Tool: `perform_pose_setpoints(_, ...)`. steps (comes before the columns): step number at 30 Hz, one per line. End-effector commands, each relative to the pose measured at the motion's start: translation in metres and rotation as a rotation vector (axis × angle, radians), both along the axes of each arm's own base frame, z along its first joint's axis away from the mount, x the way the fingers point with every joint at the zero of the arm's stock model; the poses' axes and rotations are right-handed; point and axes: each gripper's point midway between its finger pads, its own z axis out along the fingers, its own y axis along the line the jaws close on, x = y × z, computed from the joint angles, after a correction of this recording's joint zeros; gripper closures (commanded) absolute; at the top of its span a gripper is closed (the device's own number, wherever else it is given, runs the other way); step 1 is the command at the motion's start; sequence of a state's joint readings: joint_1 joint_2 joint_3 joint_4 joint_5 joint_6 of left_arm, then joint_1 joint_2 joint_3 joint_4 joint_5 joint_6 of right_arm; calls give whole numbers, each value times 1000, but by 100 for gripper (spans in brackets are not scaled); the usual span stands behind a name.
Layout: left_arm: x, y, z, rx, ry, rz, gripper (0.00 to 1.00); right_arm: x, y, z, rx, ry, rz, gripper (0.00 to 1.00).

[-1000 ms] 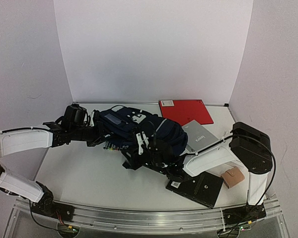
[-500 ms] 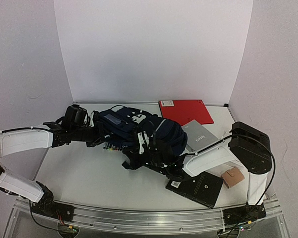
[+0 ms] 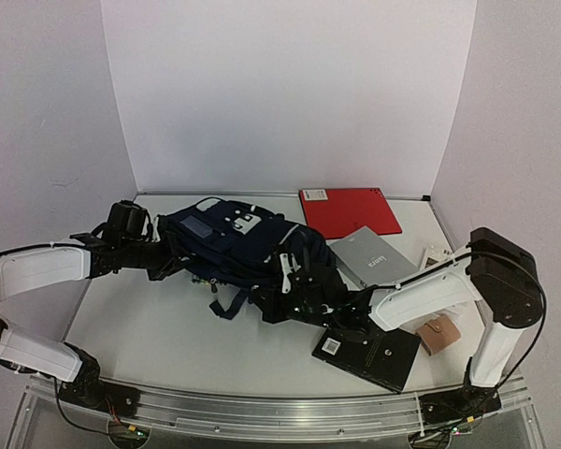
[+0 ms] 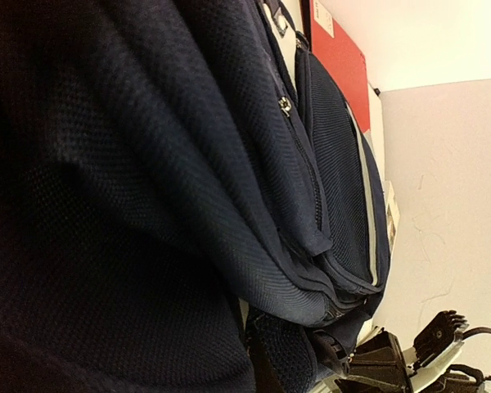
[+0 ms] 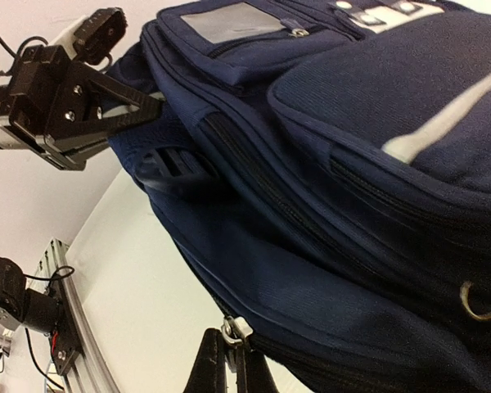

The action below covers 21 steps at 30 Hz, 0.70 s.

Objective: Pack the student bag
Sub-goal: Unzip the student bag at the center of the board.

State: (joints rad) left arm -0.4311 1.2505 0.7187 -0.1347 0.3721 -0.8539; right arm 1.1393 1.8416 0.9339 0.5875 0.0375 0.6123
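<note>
The student bag (image 3: 229,238) is a navy backpack with white stripes, lying on its side on the table (image 3: 159,327). My left gripper (image 3: 176,251) is shut on the fabric at its left end; in the right wrist view the left gripper (image 5: 147,106) bites the bag's edge. Navy fabric of the bag (image 4: 147,205) fills the left wrist view and hides that gripper's own fingers. My right gripper (image 5: 236,360) is shut on a silver zipper pull (image 5: 239,329) at the bag's (image 5: 352,164) lower seam; from above the right gripper (image 3: 273,297) is at the bag's near side.
A red book (image 3: 349,210) lies at the back right, with a grey notebook (image 3: 374,257) in front of it. A black flat case (image 3: 369,351) and a small tan wallet (image 3: 438,334) lie near the right arm. White walls close in the table.
The right gripper has shut on the zipper pull. The left arm has drawn the bag leftward, and the bag now lies flatter and more stretched between the two grippers.
</note>
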Motion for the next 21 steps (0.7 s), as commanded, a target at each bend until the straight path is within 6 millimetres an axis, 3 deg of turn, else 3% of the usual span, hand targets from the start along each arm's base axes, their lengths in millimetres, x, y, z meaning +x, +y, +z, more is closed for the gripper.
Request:
perform_pose_setpoints(1,21,27,19,37,-111,110,100,-7,-33,-26,-95,103,-67,100)
perform_pose_setpoints(6,16,43,-7,80,-53,148,100,-5,-59,-55,-127,194,-103,100)
perform_pose_setpoints(13,9,67,-44,152,44,215,100,0,-85,-80,-149,284,-116,100)
perform_pose_setpoints(19,8,87,-61,238,87,284,99,1,-94,-88,-157,318,-103,100)
perform_pose_setpoints(21,13,87,-56,269,77,264,90,-2,-88,-83,-143,308,-62,100)
